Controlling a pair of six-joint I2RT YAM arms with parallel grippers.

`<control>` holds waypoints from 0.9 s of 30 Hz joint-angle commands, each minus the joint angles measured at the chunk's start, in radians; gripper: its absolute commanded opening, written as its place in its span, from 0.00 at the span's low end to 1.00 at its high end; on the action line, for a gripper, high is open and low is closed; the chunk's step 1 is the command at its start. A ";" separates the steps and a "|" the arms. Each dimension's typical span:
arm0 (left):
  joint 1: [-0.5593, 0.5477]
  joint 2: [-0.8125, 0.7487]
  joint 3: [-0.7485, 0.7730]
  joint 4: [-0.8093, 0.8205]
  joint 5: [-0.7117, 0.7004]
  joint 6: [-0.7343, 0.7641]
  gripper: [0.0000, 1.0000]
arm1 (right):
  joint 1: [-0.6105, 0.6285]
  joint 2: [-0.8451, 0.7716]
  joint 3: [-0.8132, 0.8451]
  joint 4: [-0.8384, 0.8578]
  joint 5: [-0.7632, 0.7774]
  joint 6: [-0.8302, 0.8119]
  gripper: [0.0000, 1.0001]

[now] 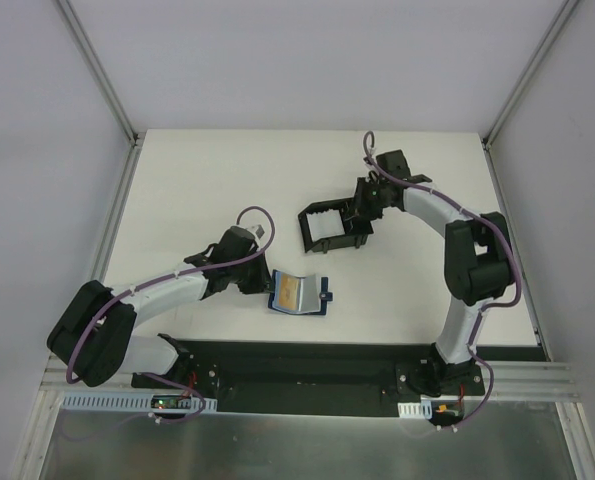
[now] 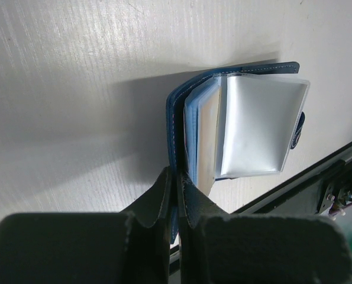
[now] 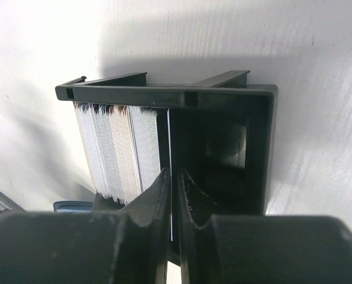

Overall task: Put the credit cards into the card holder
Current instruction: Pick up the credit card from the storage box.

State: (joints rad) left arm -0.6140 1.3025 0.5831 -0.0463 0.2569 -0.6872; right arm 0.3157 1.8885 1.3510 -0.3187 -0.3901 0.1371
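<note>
Pinching, left: the left gripper (image 2: 174, 177) has its jaws pressed together on the dark blue cover edge of the holder (image 2: 174, 118).
Holder: open on the table (image 2: 75, 89), with its clear sleeves (image 2: 258, 127) fanned out away from the fingers. From above it sits near the table's front edge, between the two arms.
Pinching, right: the right gripper (image 3: 171, 177) has its jaws almost together on one thin white card (image 3: 170, 142), which stands on edge inside the tray (image 3: 164, 93).
Stack (image 3: 113, 148): more cards on edge in the same tray, just beside the pinched one, one of them brownish.
Tray: black with raised walls, close to the holder, farther back on the table.
</note>
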 commanded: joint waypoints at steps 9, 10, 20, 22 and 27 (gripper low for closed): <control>0.000 -0.003 0.024 -0.004 0.007 0.031 0.00 | 0.000 -0.060 0.086 -0.106 0.091 -0.079 0.00; 0.000 -0.005 0.024 -0.006 0.005 0.032 0.00 | 0.006 -0.066 0.094 -0.115 0.115 -0.097 0.00; 0.000 -0.020 0.015 -0.006 -0.002 0.026 0.00 | 0.057 -0.227 0.037 -0.143 0.273 -0.169 0.00; 0.000 -0.029 0.011 -0.004 -0.005 0.023 0.00 | 0.072 -0.278 -0.010 -0.116 0.284 -0.145 0.00; 0.000 -0.043 -0.005 -0.004 -0.016 0.009 0.00 | 0.155 -0.488 -0.195 0.001 0.371 0.017 0.00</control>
State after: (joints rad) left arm -0.6140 1.2926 0.5827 -0.0471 0.2562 -0.6800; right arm 0.4091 1.5650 1.2793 -0.4137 -0.0978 0.0196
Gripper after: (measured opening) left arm 0.009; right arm 0.009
